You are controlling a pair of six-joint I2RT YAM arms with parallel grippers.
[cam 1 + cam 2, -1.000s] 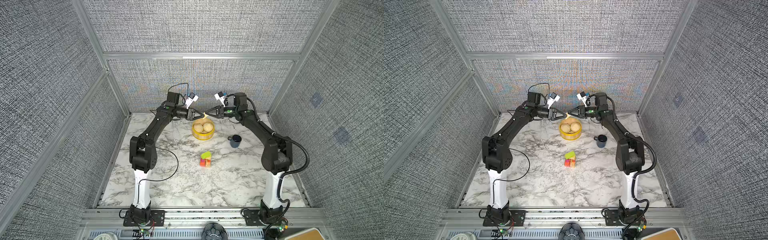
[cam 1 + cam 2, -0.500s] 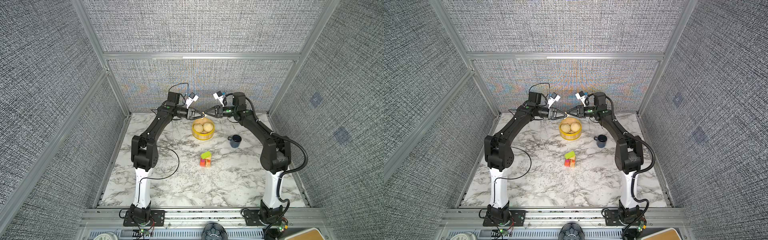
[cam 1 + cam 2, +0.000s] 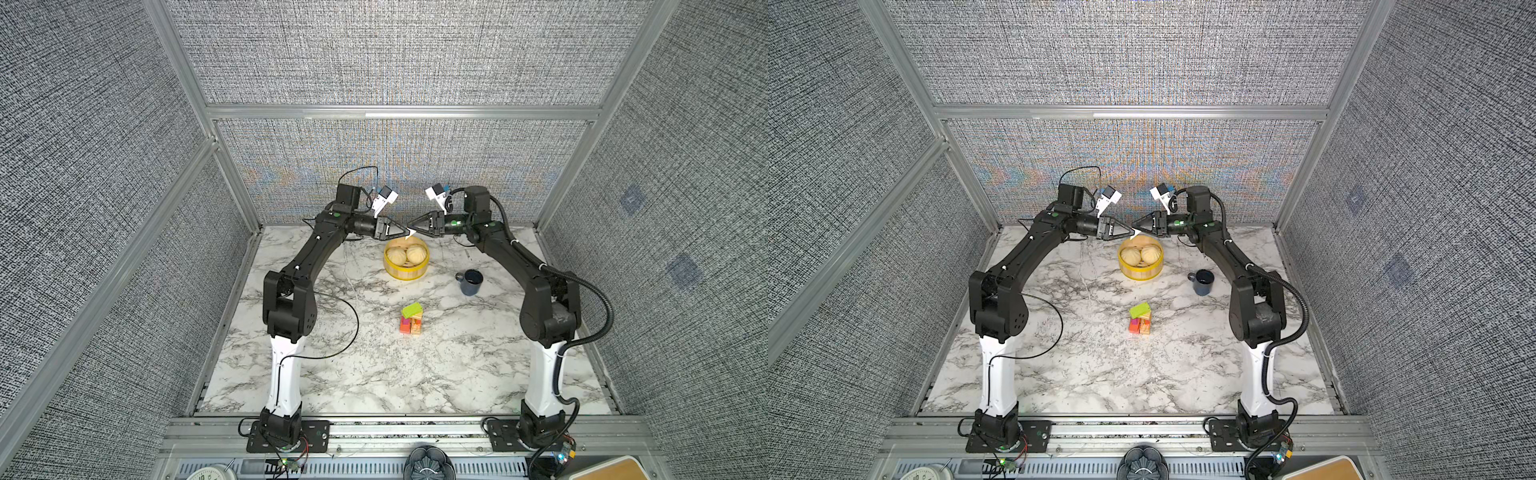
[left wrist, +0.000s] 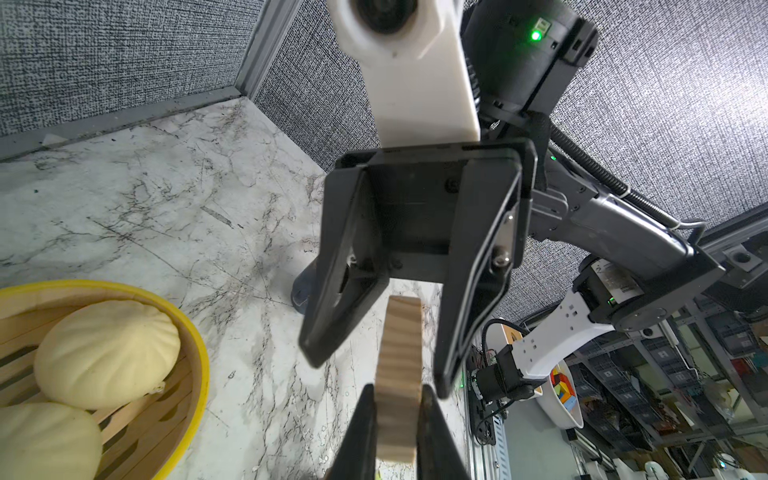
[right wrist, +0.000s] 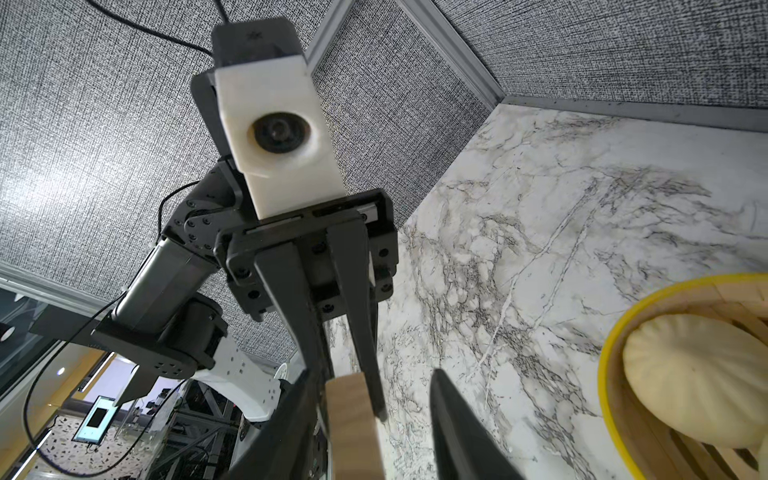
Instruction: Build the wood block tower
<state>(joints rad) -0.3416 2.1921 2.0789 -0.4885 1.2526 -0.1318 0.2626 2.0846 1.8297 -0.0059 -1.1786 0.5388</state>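
In both top views, the left gripper (image 3: pixel 400 233) and right gripper (image 3: pixel 415 232) are meeting tip to tip above the steamer basket's (image 3: pixel 405 272) far rim, and the tower (image 3: pixel 411 320) is standing on the basket's near side. In the left wrist view, the left gripper is pinching a tan wood block (image 4: pixel 399 353). In the right wrist view, the right gripper is standing spread around that block.

Light was bright, diffuse and from overhead, shadows soft; colour moiré banded the back wall (image 3: pixel 395 174) at 12 o'clock; wrist views bowed at edges, with the wood block (image 5: pixel 353 428) slightly soft.
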